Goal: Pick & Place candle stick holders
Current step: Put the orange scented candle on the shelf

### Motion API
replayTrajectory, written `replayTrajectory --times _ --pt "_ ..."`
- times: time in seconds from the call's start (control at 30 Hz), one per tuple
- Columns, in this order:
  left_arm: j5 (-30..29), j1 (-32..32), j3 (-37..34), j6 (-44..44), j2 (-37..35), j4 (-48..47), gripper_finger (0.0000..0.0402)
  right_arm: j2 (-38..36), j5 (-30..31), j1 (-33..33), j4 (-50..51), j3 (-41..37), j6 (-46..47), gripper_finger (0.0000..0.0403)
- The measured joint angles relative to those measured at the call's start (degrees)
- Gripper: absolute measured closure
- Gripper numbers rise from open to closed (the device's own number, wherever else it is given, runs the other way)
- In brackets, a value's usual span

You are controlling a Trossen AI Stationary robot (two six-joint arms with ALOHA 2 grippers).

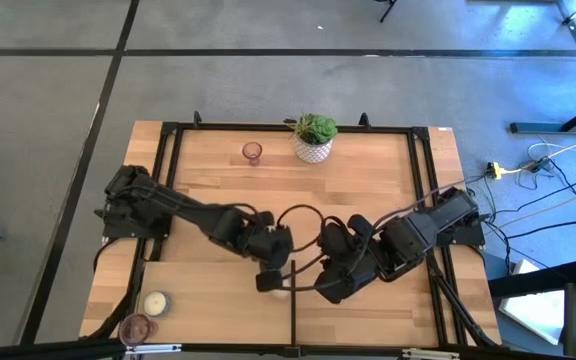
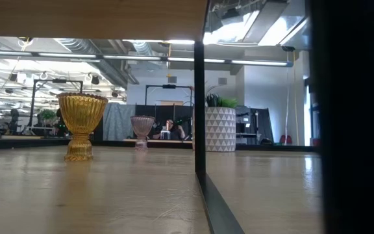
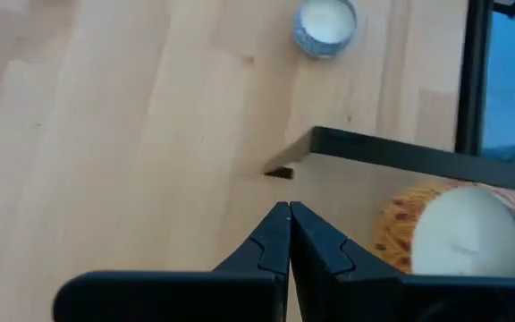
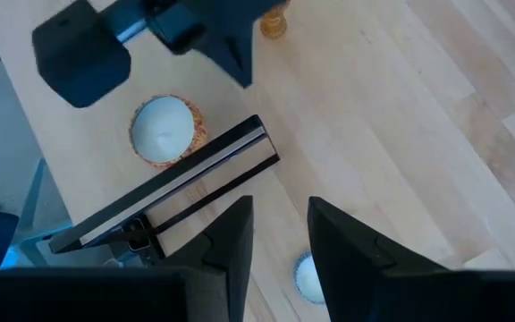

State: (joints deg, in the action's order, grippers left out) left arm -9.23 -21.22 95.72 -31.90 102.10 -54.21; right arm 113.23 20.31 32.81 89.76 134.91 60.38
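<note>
Hovering low over the middle of the bench (image 1: 368, 185), the left hand (image 3: 289, 234) has its fingers pressed together on nothing. Just beside it sits a cream holder (image 3: 465, 231) with an orange-patterned wall, on the near side of a black divider bar (image 3: 401, 156); a small white holder (image 3: 325, 23) lies farther ahead. The right hand (image 4: 280, 234) hangs close by with its fingers slightly apart, empty, and the same small white holder (image 4: 308, 277) shows between them, on the bench below. Farther off stand an amber holder (image 2: 82, 125) and a pink glass holder (image 1: 252, 152) near the plant pot (image 1: 314, 140).
</note>
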Motion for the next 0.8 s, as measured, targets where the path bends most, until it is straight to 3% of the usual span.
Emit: replayTrajectory --times 0.13,0.8 --pt "4.7 -0.2 -1.6 0.6 0.0 3.7 0.0400 0.0 0.6 0.6 0.0 0.0 0.3 0.0290" --pt "7.5 -4.8 -1.8 -4.4 1.7 7.2 0.0400 0.0 0.7 0.8 0.2 0.0 1.2 0.0290"
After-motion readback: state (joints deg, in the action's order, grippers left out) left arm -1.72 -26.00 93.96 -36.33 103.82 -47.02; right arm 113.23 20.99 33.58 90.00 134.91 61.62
